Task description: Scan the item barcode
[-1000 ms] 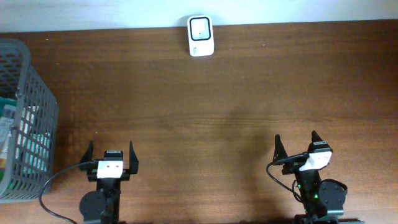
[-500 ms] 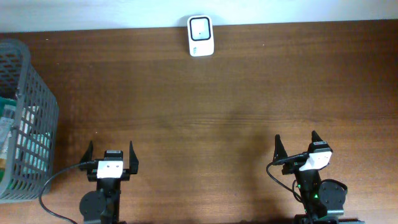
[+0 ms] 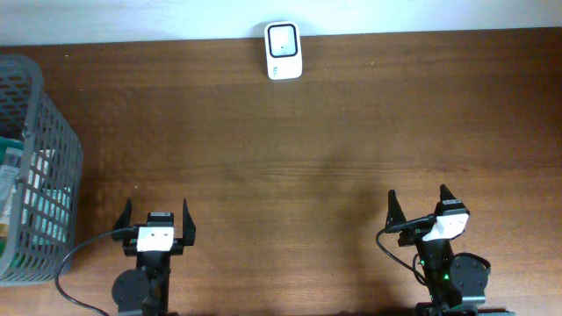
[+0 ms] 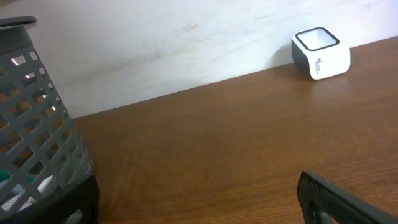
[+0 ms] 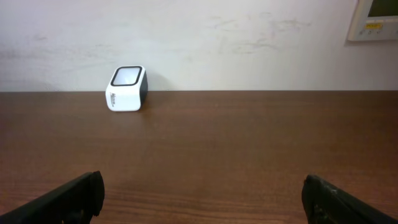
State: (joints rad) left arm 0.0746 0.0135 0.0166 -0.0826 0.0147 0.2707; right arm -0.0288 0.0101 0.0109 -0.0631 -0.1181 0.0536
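Overhead | scanner (image 3: 283, 51) long axis front-to-back (window (image 3: 282, 39) upward) | far edge

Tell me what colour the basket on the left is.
Grey, with an open lattice wall: basket. It shows best in the left wrist view.

Wooden table (image 3: 307, 149), white scanner (image 3: 283, 51), grey basket (image 3: 57, 189)

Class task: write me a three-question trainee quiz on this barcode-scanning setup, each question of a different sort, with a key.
1. True or false: the left tool and the right tool both stand open and empty.
2. Where on the table does the white scanner stand? A) near edge, between the arms B) far edge, by the wall C) right edge
3. Fill in: the grey mesh ___ stands at the table's left edge.
Key: 1 true; 2 B; 3 basket.
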